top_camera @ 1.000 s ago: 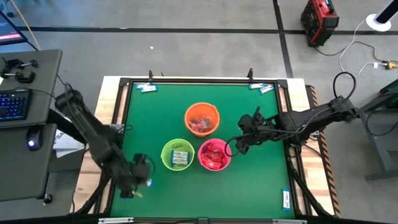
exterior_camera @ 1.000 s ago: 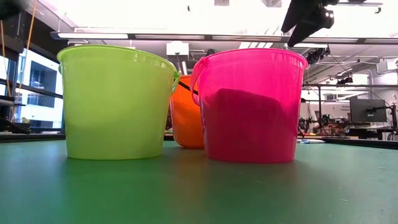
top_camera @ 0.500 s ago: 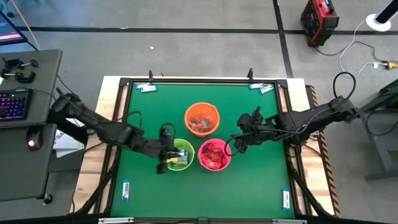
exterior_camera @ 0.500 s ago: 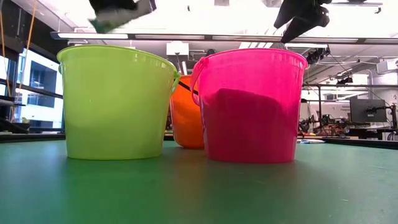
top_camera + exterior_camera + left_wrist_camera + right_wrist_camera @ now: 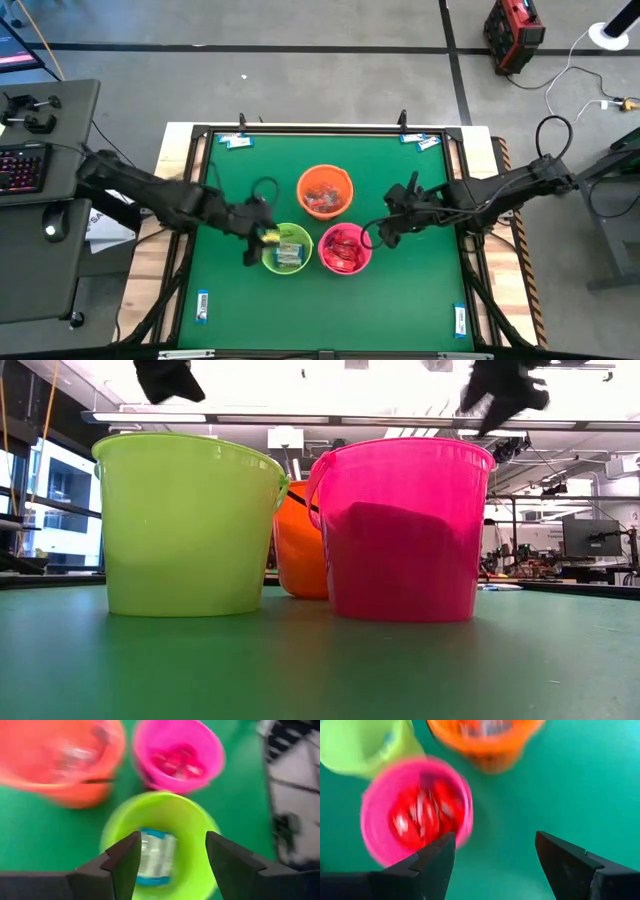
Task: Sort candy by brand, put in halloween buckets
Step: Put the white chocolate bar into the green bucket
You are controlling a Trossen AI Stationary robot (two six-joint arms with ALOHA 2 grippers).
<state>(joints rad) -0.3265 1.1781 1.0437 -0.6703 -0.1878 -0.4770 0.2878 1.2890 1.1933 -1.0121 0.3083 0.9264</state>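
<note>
Three buckets are grouped mid-table on the green mat (image 5: 400, 290): orange bucket (image 5: 325, 191) farthest back, lime green bucket (image 5: 286, 249) and hot pink bucket (image 5: 345, 249) side by side in front of it, the two rims touching or nearly so. The left gripper (image 5: 262, 235) is held above the left rim of the lime green bucket; in the left wrist view its fingers (image 5: 122, 860) are seen spread apart with nothing between them, the green bucket (image 5: 160, 840) directly below. Blue-and-white candy (image 5: 155, 856) is seen lying inside the green bucket. Red candy (image 5: 422, 815) is piled in the pink bucket (image 5: 415, 810); silvery or clear wrappers (image 5: 322, 198) are seen in the orange one, details too small to tell. The right gripper (image 5: 388, 228) is held just right of the pink bucket, above the mat; its fingers (image 5: 432, 860) are parted wide and empty in the right wrist view. Loose blue-and-white candies are left on the mat edges: far-left corner (image 5: 236, 141), far-right corner (image 5: 424, 141), near-left (image 5: 202, 304), near-right (image 5: 460, 319). In the low view, green (image 5: 185, 525) and pink (image 5: 400, 530) buckets are seen standing upright, orange (image 5: 300, 550) behind and between them
</note>
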